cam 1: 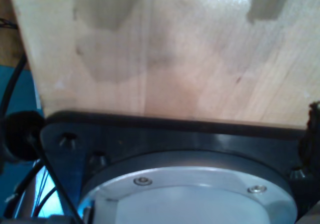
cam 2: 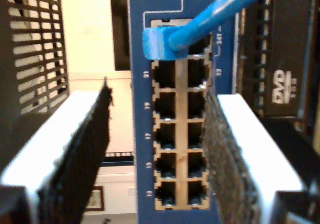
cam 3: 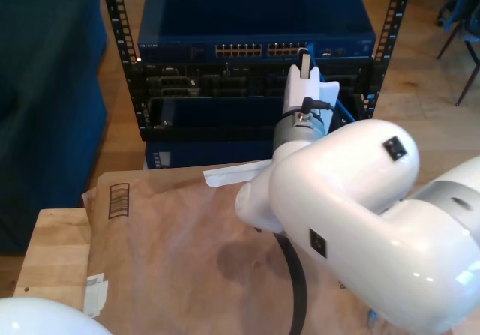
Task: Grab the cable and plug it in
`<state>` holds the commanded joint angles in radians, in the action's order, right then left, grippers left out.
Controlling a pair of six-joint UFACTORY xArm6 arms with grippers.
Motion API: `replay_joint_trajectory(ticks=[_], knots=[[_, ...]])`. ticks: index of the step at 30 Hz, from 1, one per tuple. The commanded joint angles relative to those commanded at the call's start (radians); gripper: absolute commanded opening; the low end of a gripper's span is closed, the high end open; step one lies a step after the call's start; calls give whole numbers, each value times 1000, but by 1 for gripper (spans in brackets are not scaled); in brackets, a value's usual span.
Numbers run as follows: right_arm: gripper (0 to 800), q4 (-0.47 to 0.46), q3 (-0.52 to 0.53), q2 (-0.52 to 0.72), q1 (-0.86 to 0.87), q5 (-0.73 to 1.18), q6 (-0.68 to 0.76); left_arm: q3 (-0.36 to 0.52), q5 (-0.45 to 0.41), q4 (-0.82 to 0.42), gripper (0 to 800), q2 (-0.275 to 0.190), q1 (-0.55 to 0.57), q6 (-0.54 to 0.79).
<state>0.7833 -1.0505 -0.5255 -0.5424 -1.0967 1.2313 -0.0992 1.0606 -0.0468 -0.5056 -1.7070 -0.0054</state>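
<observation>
Two pads are framing my second wrist view: my second gripper (cam 2: 155,149) is sitting with its jaws apart, clamped on nothing, and the blue network switch (cam 2: 172,13) is showing between them with its double column of ports. The cable (cam 2: 220,11) is running in from above, its blue boot (cam 2: 157,44) appearing to sit in the port at the upper end of the column, beyond the pad tips rather than between them; whether the clip is fully latched I cannot tell. In my first wrist view the camera is looking along a pale wooden bench (cam 1: 165,53) over a black mount and a round metal flange (cam 1: 195,194); my first gripper's jaws are not visible, so their state cannot be told. In the exterior view a white arm (cam 3: 337,192) is reaching toward the rack (cam 3: 112,20), its tip near the switch's ports at the exterior view's right. Risk: if the plug is only part-seated, pulling back could snag the cable on a pad and drag it out.
</observation>
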Motion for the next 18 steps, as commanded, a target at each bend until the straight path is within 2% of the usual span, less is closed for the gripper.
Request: replay_joint_trajectory(ticks=[3,6,8,13,18], knots=[[413,-5,69,101,2,110,-2,0,0,0,800,0,0,0],[533,-9,130,232,11,315,-2,0,0,0,800,0,0,0],[564,-11,161,313,23,443,-17,0,0,0,800,0,0,0],[737,-11,213,509,129,829,-193,0,0,0,800,0,0,0],[758,-14,244,664,313,1212,-356,0,0,0,800,0,0,0]])
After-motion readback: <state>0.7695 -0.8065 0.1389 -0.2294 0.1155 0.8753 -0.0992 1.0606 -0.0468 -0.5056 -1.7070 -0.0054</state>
